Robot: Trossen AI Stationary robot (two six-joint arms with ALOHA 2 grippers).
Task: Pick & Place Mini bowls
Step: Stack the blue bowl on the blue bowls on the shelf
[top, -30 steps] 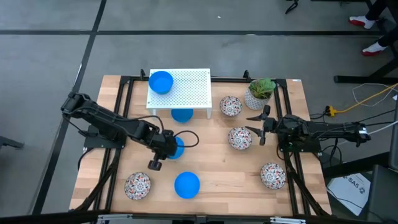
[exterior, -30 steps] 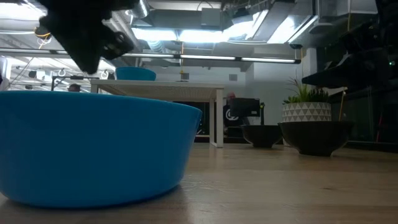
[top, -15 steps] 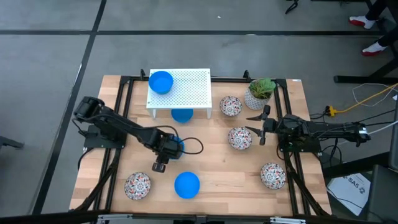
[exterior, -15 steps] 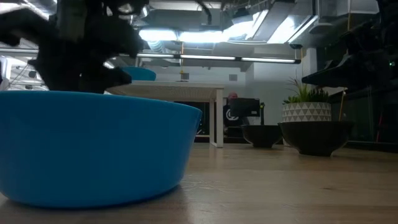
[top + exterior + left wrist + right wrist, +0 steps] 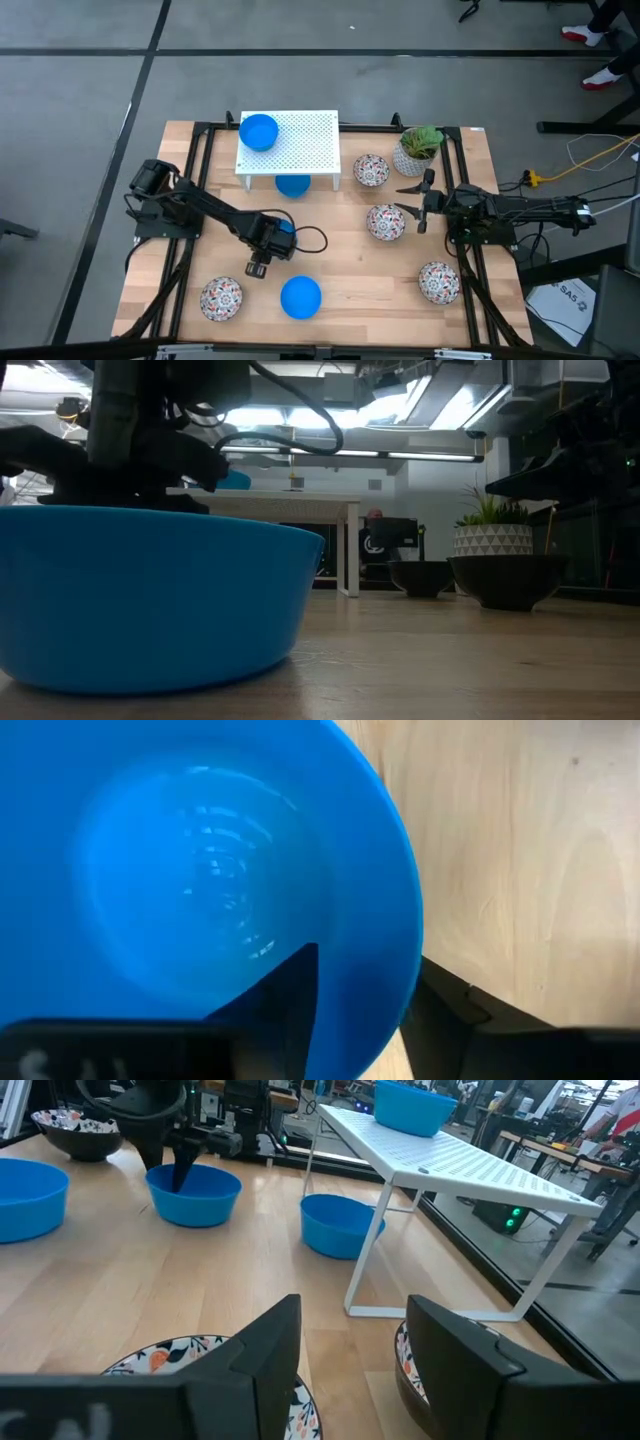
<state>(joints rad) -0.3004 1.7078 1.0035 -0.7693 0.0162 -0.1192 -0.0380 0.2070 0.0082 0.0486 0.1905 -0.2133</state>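
Observation:
My left gripper is down on a blue mini bowl at the table's middle left. It is open, with one finger inside the bowl and the other outside its rim. Another blue bowl sits near the front edge. One more blue bowl stands on the white rack, and a further one lies under it. Floral bowls lie at the front left, front right and right of the rack. My right gripper hangs open beside a floral bowl.
A white pot with a green plant stands at the back right, close to the right arm. Black frame rails run along the table's left and right sides. Bare wood lies between the front blue bowl and the right floral bowls.
My left gripper has come down onto the blue bowl and its fingers have spread over the rim. The right arm has not moved.

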